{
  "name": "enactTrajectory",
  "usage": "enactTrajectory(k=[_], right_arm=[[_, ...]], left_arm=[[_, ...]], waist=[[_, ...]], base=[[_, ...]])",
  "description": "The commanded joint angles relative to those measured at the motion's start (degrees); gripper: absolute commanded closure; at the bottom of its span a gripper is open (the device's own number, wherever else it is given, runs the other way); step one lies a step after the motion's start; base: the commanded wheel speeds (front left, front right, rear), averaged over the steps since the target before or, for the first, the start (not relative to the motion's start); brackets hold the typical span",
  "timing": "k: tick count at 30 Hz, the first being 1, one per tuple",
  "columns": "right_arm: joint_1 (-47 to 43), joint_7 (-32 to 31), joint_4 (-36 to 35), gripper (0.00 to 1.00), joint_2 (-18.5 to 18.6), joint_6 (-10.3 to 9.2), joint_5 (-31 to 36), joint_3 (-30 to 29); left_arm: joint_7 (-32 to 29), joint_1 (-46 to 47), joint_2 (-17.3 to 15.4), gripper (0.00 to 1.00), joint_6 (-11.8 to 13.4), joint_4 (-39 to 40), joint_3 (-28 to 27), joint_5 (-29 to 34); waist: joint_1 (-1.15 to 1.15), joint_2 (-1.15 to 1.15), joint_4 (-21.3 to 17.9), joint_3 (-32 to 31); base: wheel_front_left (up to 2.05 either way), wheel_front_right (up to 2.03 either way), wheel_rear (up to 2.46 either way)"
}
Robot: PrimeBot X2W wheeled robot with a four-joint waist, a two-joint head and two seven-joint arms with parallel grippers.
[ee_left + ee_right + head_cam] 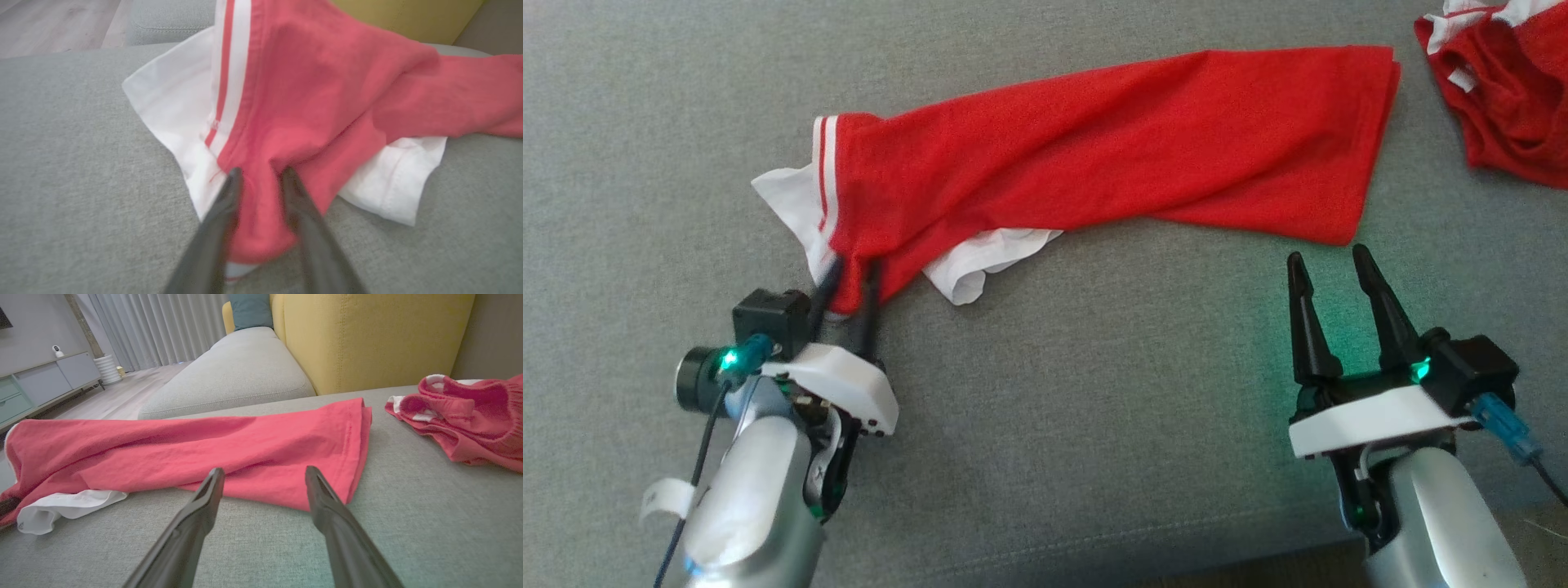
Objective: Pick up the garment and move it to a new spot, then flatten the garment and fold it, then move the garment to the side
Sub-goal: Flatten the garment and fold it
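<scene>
Logged garment (1111, 147), red with white trim, stretched as a long rumpled band on the grey cushion (1045, 425): one end at the left gripper (856, 268), the other just ahead of the right gripper (1327, 255) and apart from it. Found left jaws part-way in, astride a puckered red fold at the nearest corner; could not tell whether pinched firm. Found right jaws wide, holding nothing. Judged cloth light and limp, likely to drag and bunch on the weave; not fragile, not slippery. Judged best holds at the hemmed corners, one per gripper, through all layers, for a taut lift. Saw from the left wrist the striped band (224, 81) and white sleeve (392, 188) flanking the fingers, far plainer than from the head. Saw from the right wrist the doubled hem edge (355, 441) and a yellow backrest (367, 335) beyond. Saw from the head both grippers together, plus a second red garment (1494, 90) ahead-right of the right gripper.
</scene>
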State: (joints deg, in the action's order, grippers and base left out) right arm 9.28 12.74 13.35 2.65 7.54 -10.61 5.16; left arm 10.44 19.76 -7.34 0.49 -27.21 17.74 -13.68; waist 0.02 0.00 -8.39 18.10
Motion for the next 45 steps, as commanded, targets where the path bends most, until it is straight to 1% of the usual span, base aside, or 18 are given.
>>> enactTrajectory(k=[1, 5, 8, 13, 20, 24, 31, 35, 37, 39, 41, 45], right_arm=[[1.27, 0.84, -1.32, 0.0, 0.22, -0.05, -0.35, 1.22], [1.67, 1.25, -0.32, 0.0, 0.22, -0.05, -0.69, 1.16], [1.64, 1.46, 0.05, 0.0, 0.22, -0.05, -0.67, 1.04], [1.16, 1.68, 0.55, 0.0, 0.22, -0.05, -0.56, 0.83], [0.42, 1.8, 1.05, 0.0, 0.22, -0.05, -0.66, 1.32], [-0.34, 1.82, 1.1, 0.0, 0.22, -0.05, -0.53, 1.17], [-1.73, 1.59, 0.94, 0.0, 0.22, -0.05, -0.15, 0.4], [-2.3, 1.36, 0.59, 0.0, 0.22, -0.05, 0.07, 0.14], [-2.5, 1.15, 0.34, 0.0, 0.22, -0.05, 0.14, 0.2], [-2.49, 0.98, 0.24, 0.0, 0.22, -0.05, 0.19, 0.4], [-2.25, 0.83, 0.2, 0.0, 0.22, -0.05, 0.18, 0.72], [-1.6, 0.54, -0.08, 0.0, 0.22, -0.05, 0.16, 1.66]], left_arm=[[0.44, 1.72, -1.12, 1.0, -0.07, 1.31, -1.61, 0.56], [2.07, 1.73, -0.73, 1.0, -0.22, 2.21, -0.98, 0.77], [3.21, 0.99, -0.4, 1.0, -0.03, 4.91, -0.67, 0.98], [4.12, -0.87, -0.26, 1.0, 0.55, 13.45, -0.33, 1.63], [4.18, -3.73, -1.3, 1.0, 1.85, 25.81, -0.22, 2.69], [2.81, -6.76, -2.42, 1.0, 2.89, 33.13, -0.18, 3.22], [-2.24, -16.08, -5.21, 1.0, 4.57, 45.02, 1.18, 4.53], [-5.65, -21.71, -5.95, 1.0, 5.6, 50.7, 2.57, 4.66], [-7.28, -23.92, -6.13, 1.0, 6.05, 51.88, 2.83, 4.08], [-8.22, -25.19, -6.16, 1.0, 6.5, 50.9, 2.12, 2.79], [-8.32, -25.2, -5.99, 1.0, 6.67, 48.07, 0.73, 0.92], [-6.96, -22.0, -6.4, 1.0, 5.64, 39.18, -1.44, -1.13]], waist=[[-0.02, 0.0, 0.1, -0.06], [-0.02, 0.0, 0.86, -1.14], [-0.02, 0.0, 1.62, -2.42], [-0.02, 0.0, 2.93, -4.51], [-0.02, 0.0, 3.37, -6.93], [-0.02, 0.0, 3.39, -7.94], [-0.02, 0.0, 3.79, -9.07], [-0.02, 0.0, 4.29, -9.28], [-0.02, 0.0, 4.57, -9.21], [-0.02, 0.0, 4.78, -9.04], [-0.02, 0.0, 4.82, -8.75], [-0.02, 0.0, 4.25, -7.69]], base=[[0.0, 0.0, 0.0], [0.0, 0.0, 0.0], [0.0, 0.0, 0.0], [0.0, 0.0, 0.0], [0.0, 0.0, 0.0], [0.0, 0.0, 0.0], [0.0, 0.0, 0.0], [0.0, 0.0, 0.0], [0.0, 0.0, 0.0], [0.0, 0.0, 0.0], [0.0, 0.0, 0.0], [0.0, 0.0, 0.0]])
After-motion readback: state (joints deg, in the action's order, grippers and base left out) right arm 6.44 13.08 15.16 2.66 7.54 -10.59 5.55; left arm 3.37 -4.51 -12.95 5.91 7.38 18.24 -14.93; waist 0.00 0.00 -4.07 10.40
